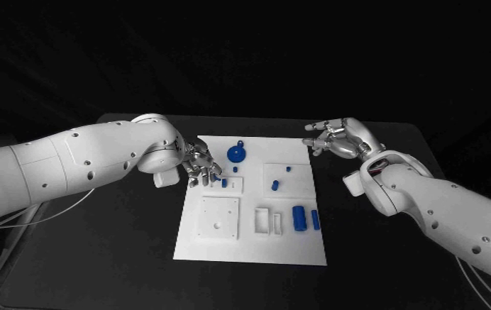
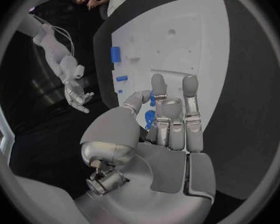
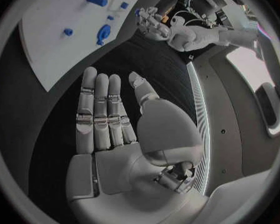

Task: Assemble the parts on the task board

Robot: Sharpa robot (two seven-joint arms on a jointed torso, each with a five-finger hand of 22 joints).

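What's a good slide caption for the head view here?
Left hand works at the task board's left edge near a round blue part, while the open right hand hovers beyond its far right corner.

black table (image 1: 123, 253) — dark room, dim light

In the head view, the left hand (image 1: 201, 168) covers part of the board's (image 1: 256, 250) left edge, and a small blue part (image 1: 224, 182) shows at its fingers (image 1: 215, 179); whether they grip it or only touch it cannot be told. In the left wrist view, those fingers (image 2: 171, 119) hide most of two blue parts (image 2: 150, 118) behind them. The counter (image 1: 123, 253) is cut off by the head view's bottom edge. The board's small blue pegs (image 1: 276, 183) are short cylinders.
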